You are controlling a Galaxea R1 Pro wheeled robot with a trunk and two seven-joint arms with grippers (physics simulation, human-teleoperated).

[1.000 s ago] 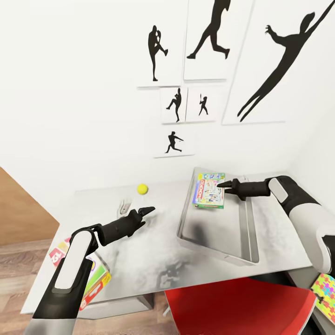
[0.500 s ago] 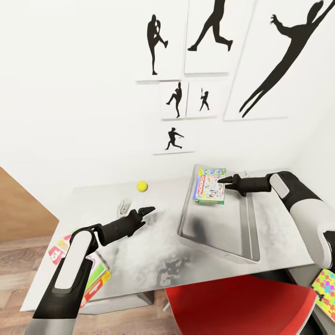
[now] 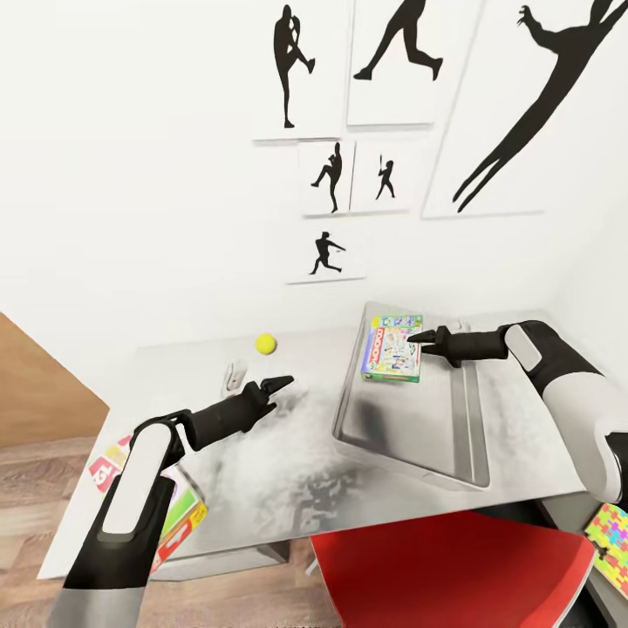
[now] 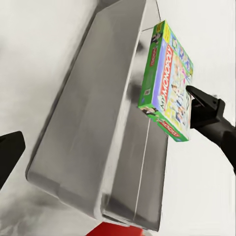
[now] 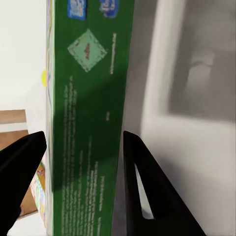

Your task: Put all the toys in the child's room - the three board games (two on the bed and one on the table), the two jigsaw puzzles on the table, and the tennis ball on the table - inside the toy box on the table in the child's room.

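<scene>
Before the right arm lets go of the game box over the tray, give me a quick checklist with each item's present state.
1. Right gripper shut on the board game: ok, fingers on both faces in the right wrist view.
2. Game over the toy box: ok, above its far end.
3. Game resting on the tray floor: cannot tell.
4. Tray floor free below: ok.
5. Left gripper out of the way: ok, over the table, outside the tray.
6. Tennis ball undisturbed: ok, apart from both grippers.
</scene>
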